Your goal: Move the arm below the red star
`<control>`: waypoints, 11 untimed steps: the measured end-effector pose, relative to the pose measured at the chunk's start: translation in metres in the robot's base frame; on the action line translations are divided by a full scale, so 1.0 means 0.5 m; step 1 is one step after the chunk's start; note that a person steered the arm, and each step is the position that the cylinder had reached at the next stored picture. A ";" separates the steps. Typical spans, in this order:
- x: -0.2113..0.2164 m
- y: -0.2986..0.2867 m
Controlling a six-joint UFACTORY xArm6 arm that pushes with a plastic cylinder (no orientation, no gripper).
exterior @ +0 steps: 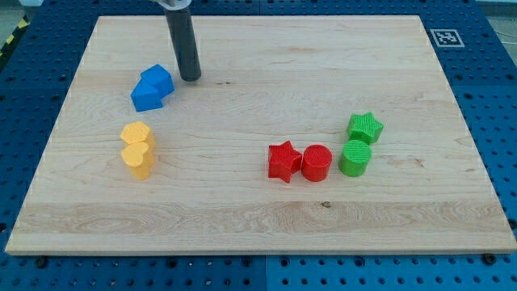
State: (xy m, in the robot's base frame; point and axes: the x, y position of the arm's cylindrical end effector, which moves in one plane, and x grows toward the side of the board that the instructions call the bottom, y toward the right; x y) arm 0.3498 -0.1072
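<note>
The red star [283, 161] lies right of the board's middle, touching a red cylinder [317, 162] on its right. My tip [191, 78] rests on the board in the upper left part, far up and to the left of the red star. It stands just right of two blue blocks [152, 88] that sit together, with a small gap between.
A green star [365, 127] and a green cylinder [355, 158] sit right of the red cylinder. Two yellow blocks [138, 149] sit together at the left. The wooden board [258, 218] lies on a blue perforated table. A marker tag [446, 37] is at the top right.
</note>
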 end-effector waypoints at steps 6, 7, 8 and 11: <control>0.114 0.071; 0.207 0.096; 0.301 0.130; 0.535 0.272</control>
